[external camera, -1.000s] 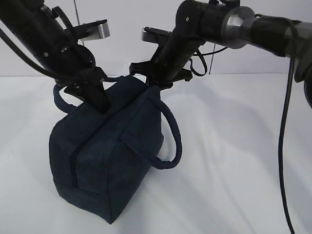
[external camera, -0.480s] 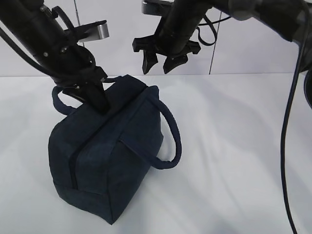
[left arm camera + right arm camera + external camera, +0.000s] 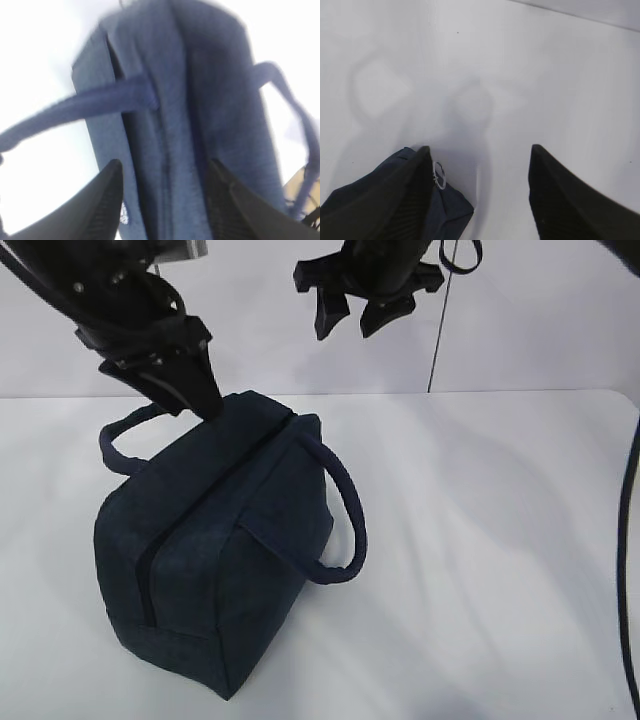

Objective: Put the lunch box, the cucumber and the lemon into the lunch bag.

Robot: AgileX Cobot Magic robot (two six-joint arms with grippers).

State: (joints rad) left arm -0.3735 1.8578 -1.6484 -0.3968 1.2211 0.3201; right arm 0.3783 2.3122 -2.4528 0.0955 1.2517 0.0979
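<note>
One lunch bag [image 3: 215, 560], zipper running front-to-back

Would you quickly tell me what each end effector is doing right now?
Left end effector: open, empty, just above the lunch bag.
Right end effector: open, empty, raised well clear.

Lunch bag [image 3: 215, 550] stood on the table [image 3: 480, 540], left of centre. My left gripper [image 3: 190, 390] hung just above its rear top edge; my right gripper [image 3: 355, 312] hung higher, behind and right, well clear.
</note>
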